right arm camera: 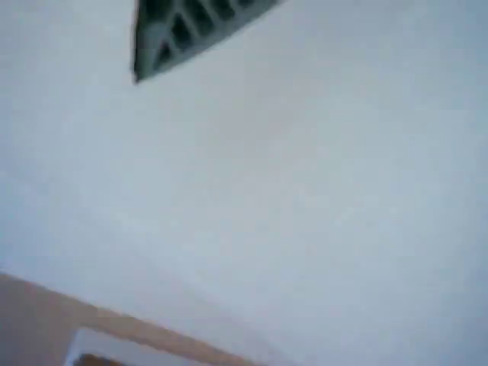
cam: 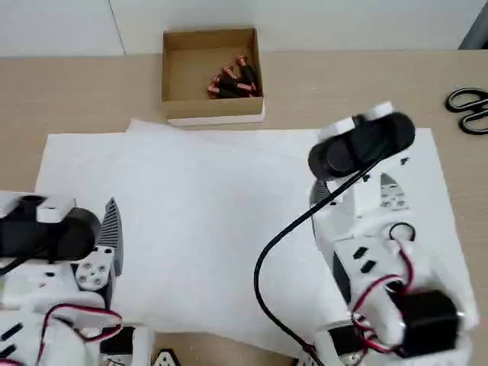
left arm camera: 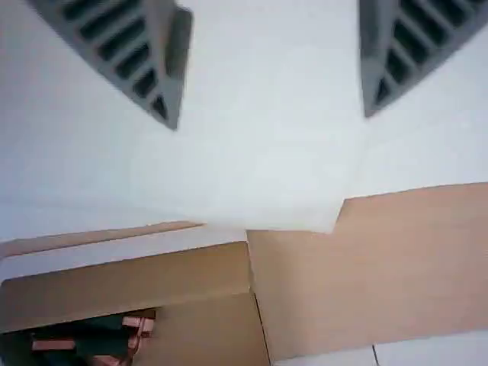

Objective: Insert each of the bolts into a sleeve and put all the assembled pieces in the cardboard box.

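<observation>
No text, label, number or sign can be read in any view. Small dark marks are noted on a white part of an arm (cam: 392, 197) over the right edge of the paper sheet (cam: 213, 206). They are too small to be read.

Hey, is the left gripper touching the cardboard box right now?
Apart. In the left wrist view, the left gripper hangs open over the white paper, with bare paper between its fingertips and the cardboard box.
</observation>
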